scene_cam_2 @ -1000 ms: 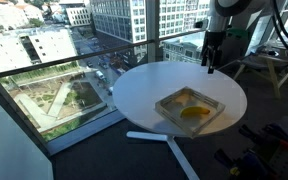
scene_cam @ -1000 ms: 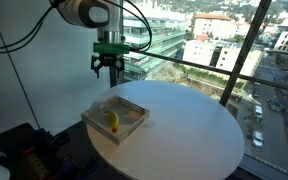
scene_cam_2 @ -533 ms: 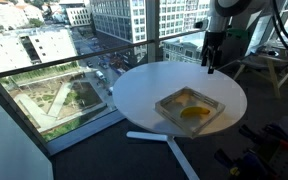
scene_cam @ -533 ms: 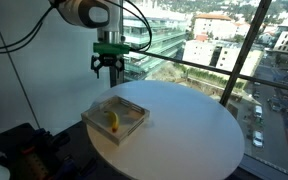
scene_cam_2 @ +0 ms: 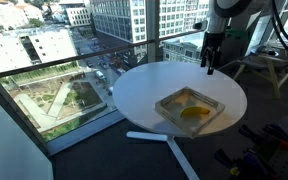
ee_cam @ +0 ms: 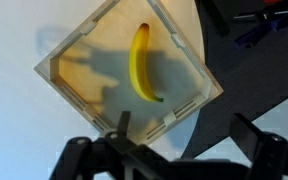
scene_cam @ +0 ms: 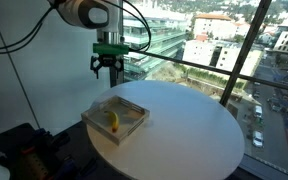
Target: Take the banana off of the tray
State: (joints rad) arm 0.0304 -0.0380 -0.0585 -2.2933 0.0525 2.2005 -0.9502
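End effector (scene_cam: 107, 71) released, jaws wide, raised near the tray (ee_cam: 84, 85). Banana (ee_cam: 141, 63) lies loose inside the tray: likely light, soft-skinned, bruisable. Grasp across its curved middle with gentle force.

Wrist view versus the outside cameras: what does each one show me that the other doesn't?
Only the wrist view: the banana from straight above, its whole curve lying flat inside the tray, with the open gripper at the picture's bottom edge. Only an exterior view: the arm, the whole round table, the buildings outside, and the clear gap between gripper and tray. Both: the banana in the tray, untouched.
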